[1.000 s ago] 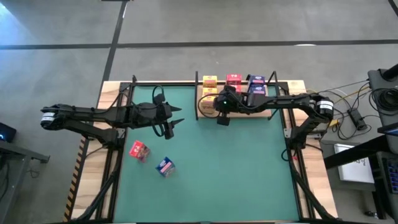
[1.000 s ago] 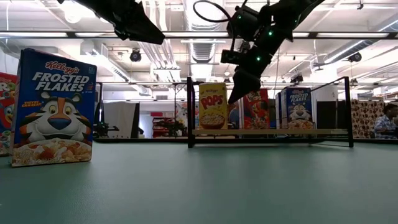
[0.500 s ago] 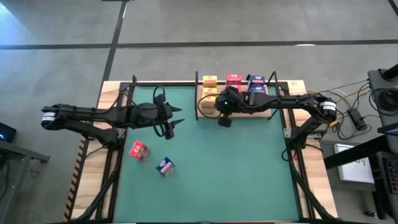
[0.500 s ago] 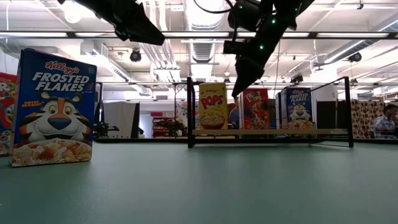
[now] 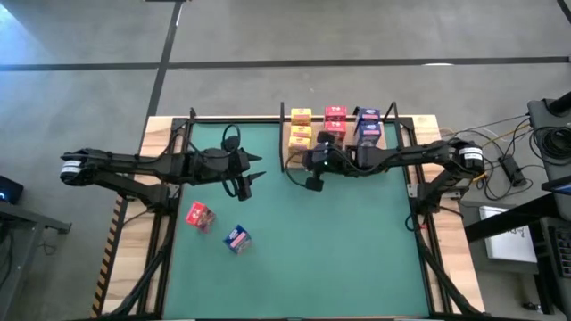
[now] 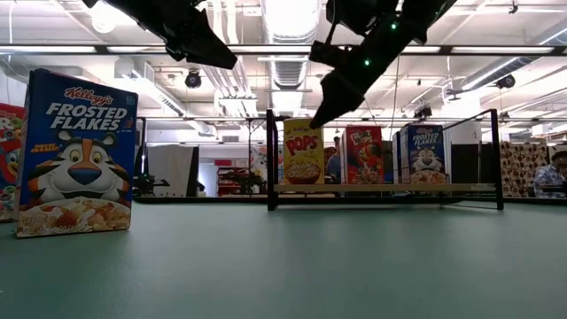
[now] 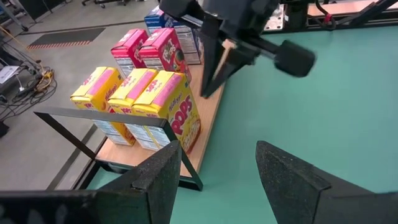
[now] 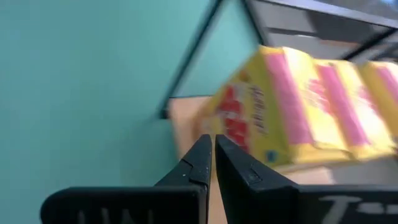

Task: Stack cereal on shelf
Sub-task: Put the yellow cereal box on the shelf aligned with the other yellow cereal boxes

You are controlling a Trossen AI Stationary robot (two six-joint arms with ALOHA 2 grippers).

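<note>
The shelf (image 7: 210, 115), a light-wood board with black posts, stands at the table's far edge. On it stand three yellow boxes (image 7: 163, 102), two red ones (image 7: 152, 50) and blue ones (image 5: 370, 127). A red box (image 5: 199, 216) and a blue box (image 5: 236, 238) stand on the green mat near its left side. My left gripper (image 5: 247, 175) hangs open above the mat, beyond those two, toward the shelf. My right gripper (image 5: 312, 182) is shut and empty, in the air just in front of the yellow boxes (image 8: 298, 112).
The shelf's black posts (image 6: 271, 159) rise at its corners. The green mat (image 5: 339, 250) lies bare between the shelf and the near edge. In the low view the loose blue box (image 6: 75, 155) stands large at the left. A person (image 6: 551, 173) sits in the room behind.
My right gripper has drawn back from the shelf toward the table's near edge and a little to the left, staying shut and empty. The boxes on the shelf and on the mat have kept their places.
</note>
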